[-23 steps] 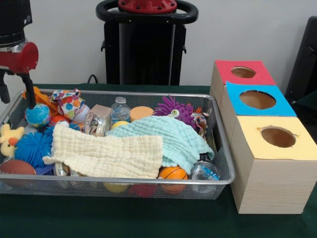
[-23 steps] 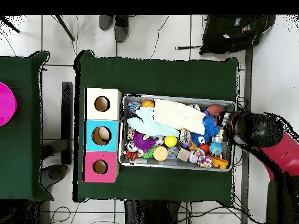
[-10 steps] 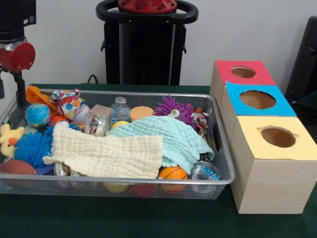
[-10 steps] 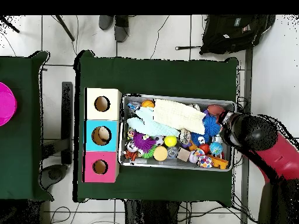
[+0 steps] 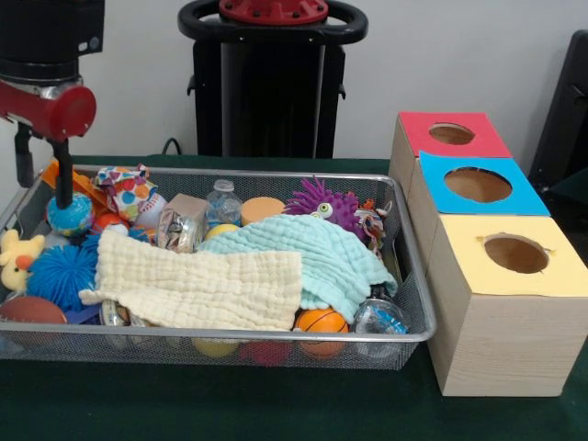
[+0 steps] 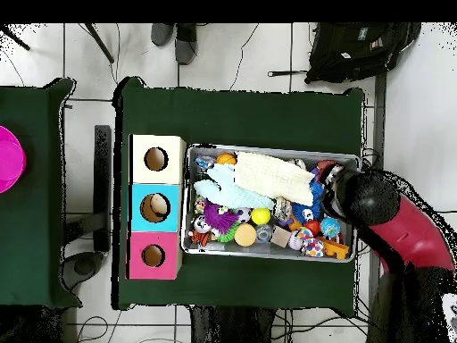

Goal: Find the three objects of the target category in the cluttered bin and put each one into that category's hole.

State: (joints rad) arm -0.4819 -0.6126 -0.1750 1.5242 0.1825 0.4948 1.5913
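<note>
Two cloths (image 5: 276, 266) cover much of the bin's (image 5: 276, 347) toys.

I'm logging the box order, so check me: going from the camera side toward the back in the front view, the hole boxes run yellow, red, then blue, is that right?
Not quite. In the front view the yellow box is nearest, but the blue box comes next in the middle, and the red box is farthest back. So the order runs yellow, blue, then red.

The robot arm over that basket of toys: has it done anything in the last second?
Yes. The arm has swung back in over the basket's end farthest from the boxes, and its pincer now hangs near the spiky blue ball. It has taken hold of nothing. The cloths, toys and three boxes lie as before.
</note>
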